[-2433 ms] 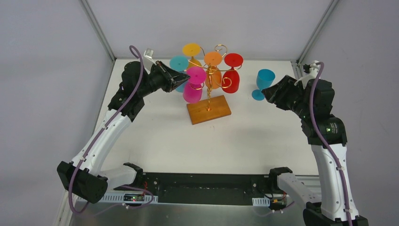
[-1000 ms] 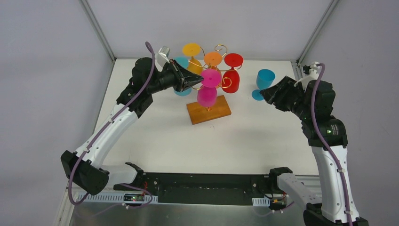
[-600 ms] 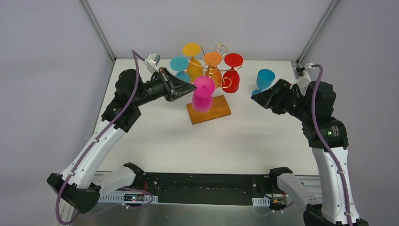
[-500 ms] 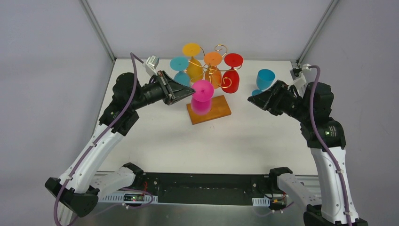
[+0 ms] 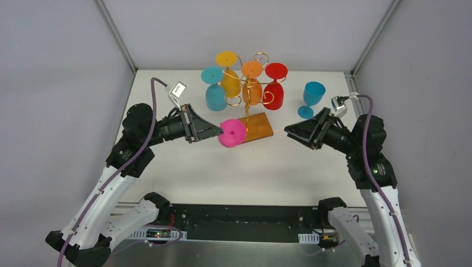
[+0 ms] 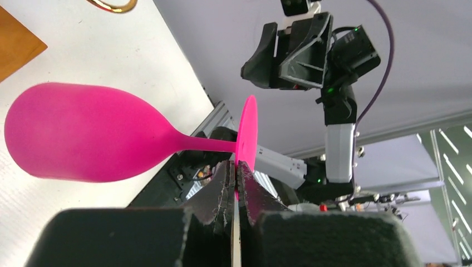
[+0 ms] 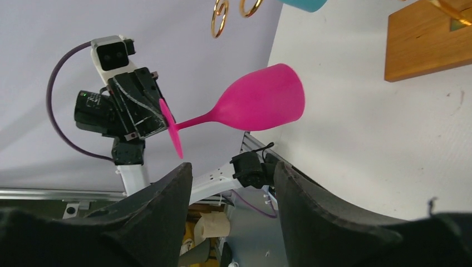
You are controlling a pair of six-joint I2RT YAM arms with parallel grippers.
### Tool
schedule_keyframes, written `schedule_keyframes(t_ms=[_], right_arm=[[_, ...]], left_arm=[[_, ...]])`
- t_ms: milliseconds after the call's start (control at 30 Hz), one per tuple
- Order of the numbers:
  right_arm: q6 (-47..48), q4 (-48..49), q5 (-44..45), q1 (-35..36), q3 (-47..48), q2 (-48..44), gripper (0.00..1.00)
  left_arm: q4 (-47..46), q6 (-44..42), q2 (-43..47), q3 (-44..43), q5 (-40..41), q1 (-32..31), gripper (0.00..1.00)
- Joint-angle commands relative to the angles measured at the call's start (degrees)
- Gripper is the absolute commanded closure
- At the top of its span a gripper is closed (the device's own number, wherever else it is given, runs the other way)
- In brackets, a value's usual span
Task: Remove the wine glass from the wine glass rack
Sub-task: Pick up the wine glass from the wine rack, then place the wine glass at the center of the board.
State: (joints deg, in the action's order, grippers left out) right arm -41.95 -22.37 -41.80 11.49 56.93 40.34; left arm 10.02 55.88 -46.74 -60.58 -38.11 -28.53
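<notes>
Your wine glass rack (image 5: 259,127) carries four glasses hanging bowl-down from its gold curls: teal (image 5: 215,95), yellow (image 5: 227,59), orange (image 5: 252,69) and red (image 5: 274,94). A blue glass (image 5: 313,92) stands upright on the surface (image 5: 222,167) at the rack's 3 o'clock, apart from it. You cannot see inside any hanging bowl.

The pink wine glass (image 5: 232,133) is off the rack, in the air at about 7 o'clock from the twisted stem, overlapping the near left corner of the wooden base (image 5: 262,123) in the overhead view. The left jaws are closed on the rim of its foot disc, coming in from its 9 o'clock. In the left wrist view its long axis lies level, with the foot edge-on at the jaws and the bowl out at 9 o'clock. From overhead the foot faces up and hides most of the bowl.

The right jaws stand apart and empty at the glass's 3 o'clock, aimed toward it with a gap between.

The pink bowl's mouth shows in no view. Both wrist views cut off the rack, leaving only a piece of base and some gold curls.
</notes>
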Motion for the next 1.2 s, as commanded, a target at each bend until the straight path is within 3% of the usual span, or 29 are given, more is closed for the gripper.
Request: schedule_keyframes(t_ms=[0, 300, 567, 667, 1167], right_arm=[[-5.08, 3.29, -0.62, 2.65, 0.18, -1.98, 0.41], [-9.3, 5.85, 9.86, 19.0, -3.88, -0.02, 0.43], [-12.39, 13.93, 15.88, 31.32, -7.49, 3.93, 0.43], [-16.64, 17.51, 20.77, 33.58, -9.31, 5.28, 0.43], [-24.93, 27.78, 27.99, 41.66, -13.58, 11.03, 0.44]], left_arm=[[-1.4, -6.92, 1.41, 1.46, -4.94, -0.38, 1.0], [-1.27, -15.41, 5.17, 5.65, -8.24, -1.51, 1.0], [2.3, -22.41, 7.0, 6.72, -11.58, -1.68, 1.0], [3.56, -25.45, 8.16, 7.62, -11.82, -1.79, 1.0], [7.01, -36.02, 14.45, 10.62, -10.63, -2.93, 1.0]])
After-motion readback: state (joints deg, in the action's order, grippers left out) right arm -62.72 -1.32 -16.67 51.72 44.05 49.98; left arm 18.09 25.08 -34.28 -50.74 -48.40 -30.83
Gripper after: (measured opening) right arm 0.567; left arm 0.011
